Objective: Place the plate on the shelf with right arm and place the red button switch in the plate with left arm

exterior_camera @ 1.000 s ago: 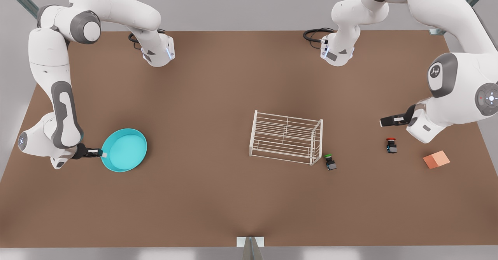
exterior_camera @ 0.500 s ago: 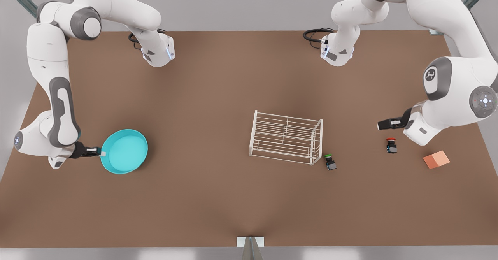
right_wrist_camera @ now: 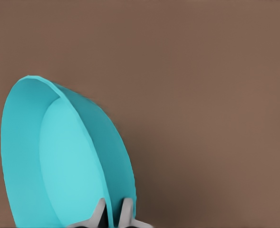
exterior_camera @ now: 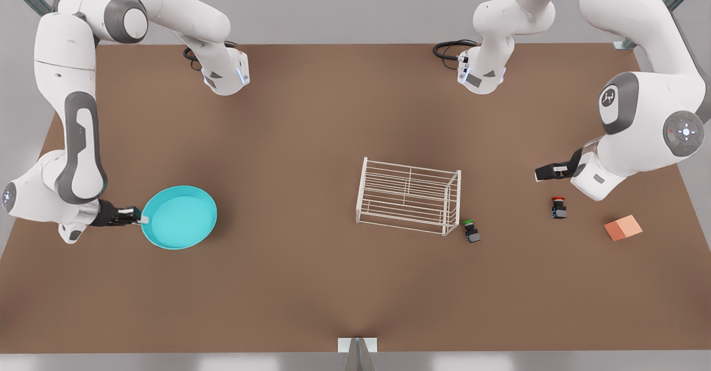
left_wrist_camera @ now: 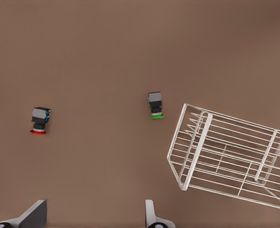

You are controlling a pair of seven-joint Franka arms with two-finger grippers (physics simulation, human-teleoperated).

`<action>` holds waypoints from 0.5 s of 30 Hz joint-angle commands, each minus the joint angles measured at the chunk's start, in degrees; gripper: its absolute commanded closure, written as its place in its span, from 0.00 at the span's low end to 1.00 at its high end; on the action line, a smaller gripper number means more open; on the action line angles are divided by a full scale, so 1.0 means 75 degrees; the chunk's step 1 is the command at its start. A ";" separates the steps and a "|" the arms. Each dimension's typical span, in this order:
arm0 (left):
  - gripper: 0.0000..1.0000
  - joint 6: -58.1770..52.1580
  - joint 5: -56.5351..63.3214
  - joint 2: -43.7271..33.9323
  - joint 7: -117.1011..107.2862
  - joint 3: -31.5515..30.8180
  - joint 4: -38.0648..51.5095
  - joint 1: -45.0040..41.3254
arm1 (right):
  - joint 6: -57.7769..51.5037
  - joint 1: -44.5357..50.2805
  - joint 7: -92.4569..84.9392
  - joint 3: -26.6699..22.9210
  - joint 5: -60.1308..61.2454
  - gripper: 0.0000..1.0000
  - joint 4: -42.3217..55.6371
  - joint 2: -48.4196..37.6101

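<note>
Plate sits way off to the front view's left of the shelf, with the right gripper pinching its rim on the side facing away from the shelf. In the right wrist view you can see both fingers clamped tight on the turquoise wall, one inside, one outside. The dish looks roughly level in the front view, open side up; can't tell whether it's touching the table.

The shelf stands upright, its long axis running across the front view with a slight tilt, and both tiers are bare wire.

Red button switch is on the table well to the front view's right of the shelf, lying on its side as far as I can tell, red cap pointing toward the back of the table. In the left wrist view its long axis runs cap to body, same as the green-capped switch, which sits just off the shelf's near right corner. An orange-pink block lies further right again.

Left gripper hangs above the table near the red switch, a bit behind it, holding nothing, fingers spread wide.
</note>
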 commanded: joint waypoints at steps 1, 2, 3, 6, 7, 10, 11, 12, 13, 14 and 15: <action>0.00 0.0011 0.0016 0.0003 -0.0044 -0.0002 0.0015 0.0000 | -0.0295 -0.0002 -0.0030 0.0109 -0.0014 0.77 0.0004 -0.0044; 0.00 0.0011 0.0016 0.0003 -0.0044 -0.0002 0.0015 0.0000 | -0.0295 -0.0002 -0.0019 0.0167 -0.0014 0.77 0.0004 -0.0044; 0.00 0.0011 0.0016 0.0003 -0.0044 -0.0002 0.0015 0.0000 | -0.0307 -0.0001 -0.0019 0.0203 -0.0014 0.77 0.0004 -0.0056; 0.00 0.0011 0.0028 0.0003 -0.0044 -0.0002 0.0015 0.0000 | -0.0460 0.0104 0.0063 0.0344 -0.0014 0.77 -0.0008 -0.0220; 0.00 0.0011 0.0017 0.0003 -0.0044 -0.0002 0.0015 0.0000 | -0.0471 0.0151 0.0063 0.0344 -0.0014 0.77 -0.0008 -0.0232; 0.00 0.0011 0.0028 -0.0009 -0.0044 -0.0002 0.0003 0.0000 | -0.0717 0.0233 0.0075 0.0379 -0.0002 0.77 0.0004 -0.0337; 0.00 0.0011 0.0016 0.0003 -0.0044 -0.0014 0.0003 0.0000 | -0.0741 0.0233 0.0075 0.0437 0.0009 0.78 -0.0008 -0.0373; 0.00 -0.0001 0.0028 -0.0009 -0.0044 -0.0014 0.0003 0.0000 | -0.0776 0.0233 0.0075 0.0449 0.0009 0.77 0.0004 -0.0384; 0.00 -0.0001 0.0016 0.0003 -0.0044 -0.0014 0.0003 0.0000 | -0.0788 0.0268 0.0075 0.0531 0.0009 0.77 -0.0008 -0.0419; 0.00 -0.0001 0.0028 -0.0009 -0.0044 -0.0014 0.0003 0.0000 | -0.0788 0.0291 0.0087 0.0636 0.0009 0.77 -0.0008 -0.0443; 0.00 -0.0001 0.0016 -0.0009 -0.0044 -0.0014 0.0003 0.0000 | -0.0811 0.0362 0.0098 0.0719 0.0009 0.77 -0.0008 -0.0478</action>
